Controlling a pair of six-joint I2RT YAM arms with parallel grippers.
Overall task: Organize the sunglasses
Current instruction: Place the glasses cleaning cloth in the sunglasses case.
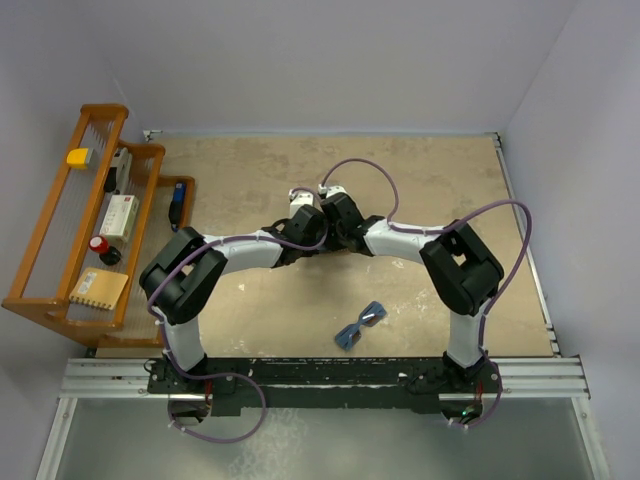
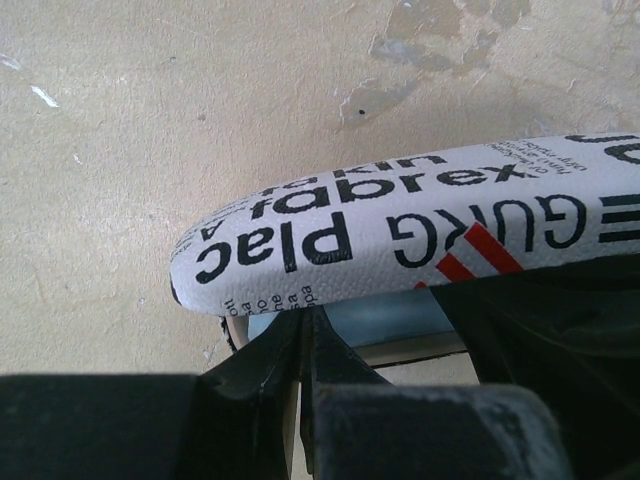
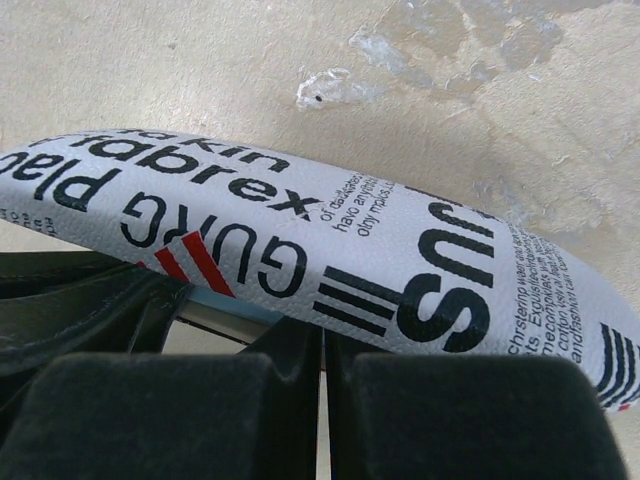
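**Top view:** sunglasses [image 1: 360,325] on the bench [image 1: 440,190], long axis diagonal from near-left to far-right. Well apart from the left end effector [image 1: 305,222] and right end effector [image 1: 340,222], towards the arm bases, nearer the right arm.

**Left wrist:** fingers [image 2: 270,365] pinched together at the rim of the printed case [image 2: 400,230].

**Right wrist:** likewise clamped on the case; sunglasses out of view.

You are working in a robotics lab test cell. The left arm [image 1: 240,250] and right arm [image 1: 400,240] are bolted to an aluminium rail [image 1: 540,375] at the near edge of a worn, stained desk [image 1: 430,180]. Purple cables [image 1: 362,162] loop off them, plain pale walls [image 1: 300,60] box the desk in, and a wooden rack [image 1: 103,110] of small props stands at the left.
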